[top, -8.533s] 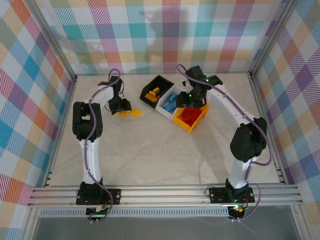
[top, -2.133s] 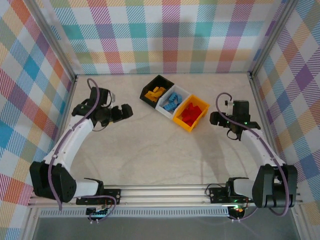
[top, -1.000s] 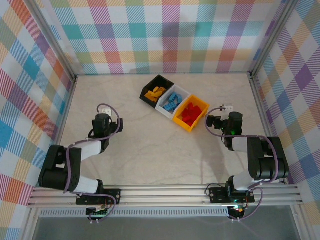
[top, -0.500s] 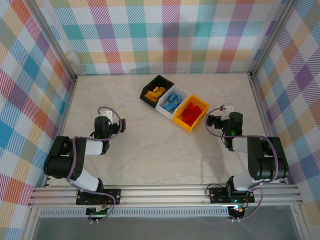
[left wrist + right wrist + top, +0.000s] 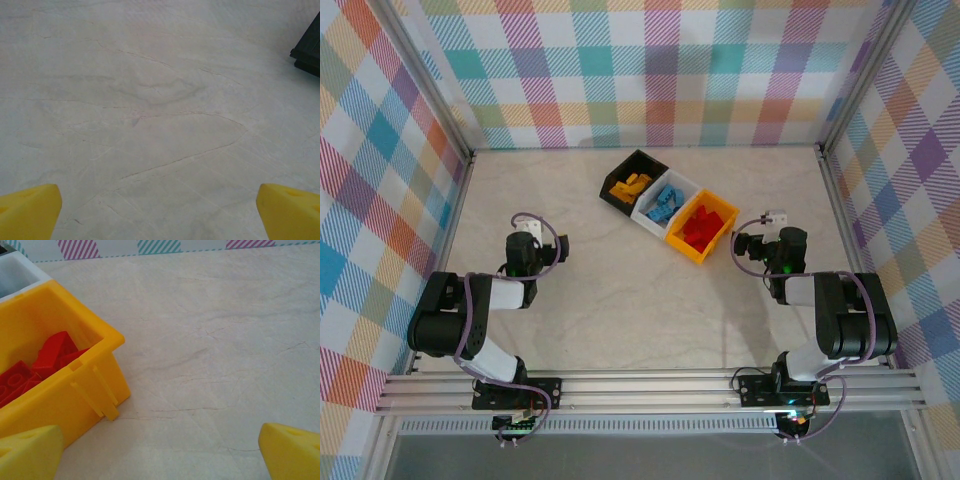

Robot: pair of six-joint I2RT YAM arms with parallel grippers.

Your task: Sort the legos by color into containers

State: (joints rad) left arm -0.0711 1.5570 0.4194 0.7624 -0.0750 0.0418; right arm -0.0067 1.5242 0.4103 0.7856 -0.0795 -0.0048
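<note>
**Both claws spread empty, bricks lying in their bins**

I see a pale, veined tabletop (image 5: 620,300) walled on three sides by plaid panels (image 5: 660,70). An aluminium rail (image 5: 650,385) runs along the bottom of the frame. The centre and lower middle lie bare. My left claw (image 5: 526,248) at mid-left and right claw (image 5: 758,246) at mid-right are both spread fully and hold nothing. At upper centre, the black bin (image 5: 650,160) holds orange legos (image 5: 630,184). The white bin (image 5: 688,182) holds blue legos (image 5: 665,202), and the yellow bin (image 5: 695,252), near my right claw, holds red legos (image 5: 700,226).
</note>
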